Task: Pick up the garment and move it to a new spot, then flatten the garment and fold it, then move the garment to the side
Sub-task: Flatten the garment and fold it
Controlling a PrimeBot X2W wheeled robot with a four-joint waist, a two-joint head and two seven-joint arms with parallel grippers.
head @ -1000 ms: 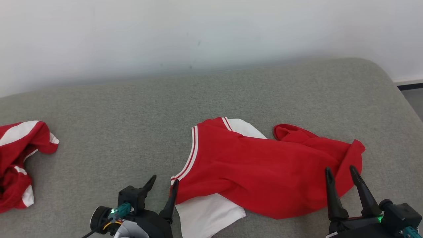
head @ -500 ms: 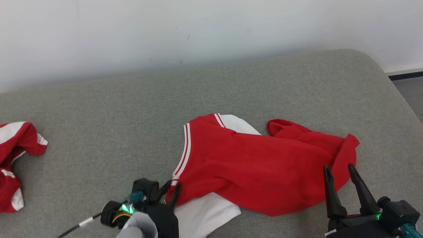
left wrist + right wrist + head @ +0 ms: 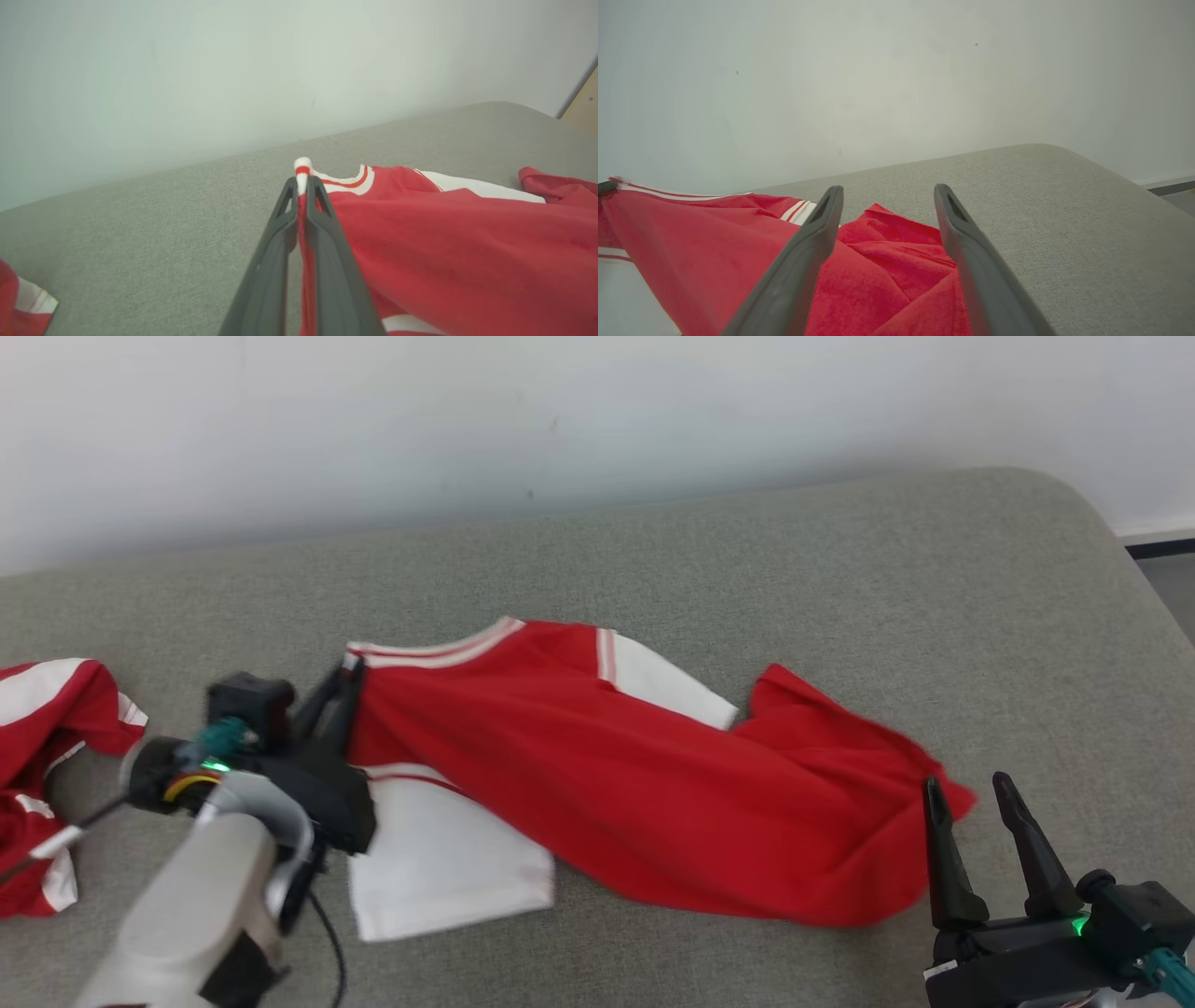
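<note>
Head and wrist views, garment on the grey padded surface (image 3: 747, 569). The red garment (image 3: 607, 775) with white sleeves lies across the middle of the padded surface. Its long axis runs left to right on a slight diagonal, and its left end sits nearer the surface's far edge, by the wall (image 3: 560, 411). The end with the red-and-white striped trim (image 3: 439, 649) points to my left. The plain red, creased end points to my right, towards the surface's near edge. One white sleeve (image 3: 439, 859) is spread flat on the near side.

My left end effector (image 3: 336, 695) is over the left-centre of the surface. Its fingers are pressed together on the garment's striped corner, which pokes out past the fingertips in the left wrist view (image 3: 302, 186). The cloth runs taut from that pinch.

My right end effector (image 3: 967, 789) hangs over the surface's near right part. Its fingers are spread wide and hold nothing, with the creased red end showing between them in the right wrist view (image 3: 887, 191).

A second red-and-white garment (image 3: 37, 747) lies crumpled at the surface's left edge.
</note>
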